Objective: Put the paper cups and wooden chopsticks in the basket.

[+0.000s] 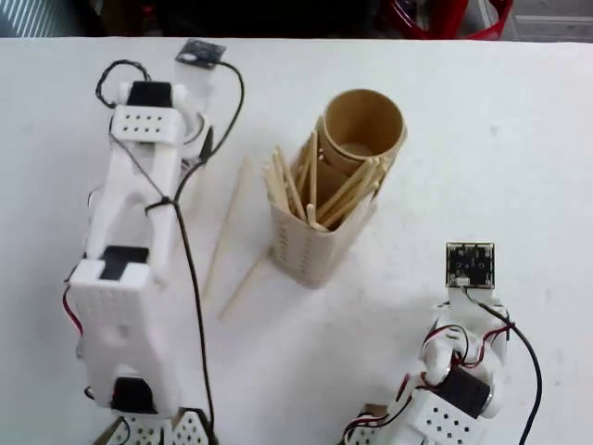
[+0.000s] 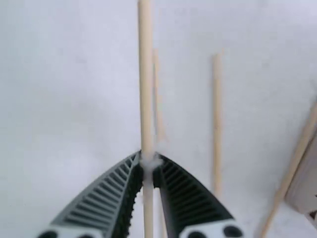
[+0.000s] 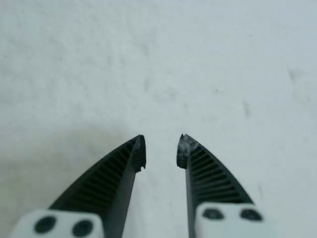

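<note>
Jaws of left gripper (image 2: pixel 148 166) pinching held chopstick (image 2: pixel 144 74), loose chopstick (image 2: pixel 216 114) just beside the jaws, possibly another behind, jaws of right gripper (image 3: pixel 161 151) spread over table (image 3: pixel 158 59)

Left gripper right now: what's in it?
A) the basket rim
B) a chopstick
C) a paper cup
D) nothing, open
B: in the left wrist view the left gripper is shut on a chopstick that runs straight out between its tips.

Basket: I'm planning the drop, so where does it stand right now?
In the high view the basket stands mid-table with a paper cup in it, to the right of the left arm; two loose chopsticks lie between them.
</note>
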Robot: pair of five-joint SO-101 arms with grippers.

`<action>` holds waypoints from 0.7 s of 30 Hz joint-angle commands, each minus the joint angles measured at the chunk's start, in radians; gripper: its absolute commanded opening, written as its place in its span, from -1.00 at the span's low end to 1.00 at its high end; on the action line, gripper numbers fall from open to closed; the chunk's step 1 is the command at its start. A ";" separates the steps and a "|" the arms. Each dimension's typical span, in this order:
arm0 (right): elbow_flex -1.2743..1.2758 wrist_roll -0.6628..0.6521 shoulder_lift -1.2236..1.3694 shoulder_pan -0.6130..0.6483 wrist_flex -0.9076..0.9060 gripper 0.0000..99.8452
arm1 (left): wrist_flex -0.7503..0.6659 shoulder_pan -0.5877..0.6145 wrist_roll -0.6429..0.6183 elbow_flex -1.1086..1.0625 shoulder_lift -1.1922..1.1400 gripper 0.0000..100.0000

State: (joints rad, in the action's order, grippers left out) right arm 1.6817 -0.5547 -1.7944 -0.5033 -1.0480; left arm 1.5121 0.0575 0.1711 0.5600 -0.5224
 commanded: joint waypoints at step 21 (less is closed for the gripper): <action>0.009 -0.005 -0.008 -0.012 0.018 -0.77 | -0.138 -0.526 -0.052 0.054 0.895 -0.95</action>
State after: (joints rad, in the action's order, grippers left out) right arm 1.6817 -0.5547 -1.7944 -0.5033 -1.0480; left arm 1.4814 -0.4212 0.1266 0.5754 0.3383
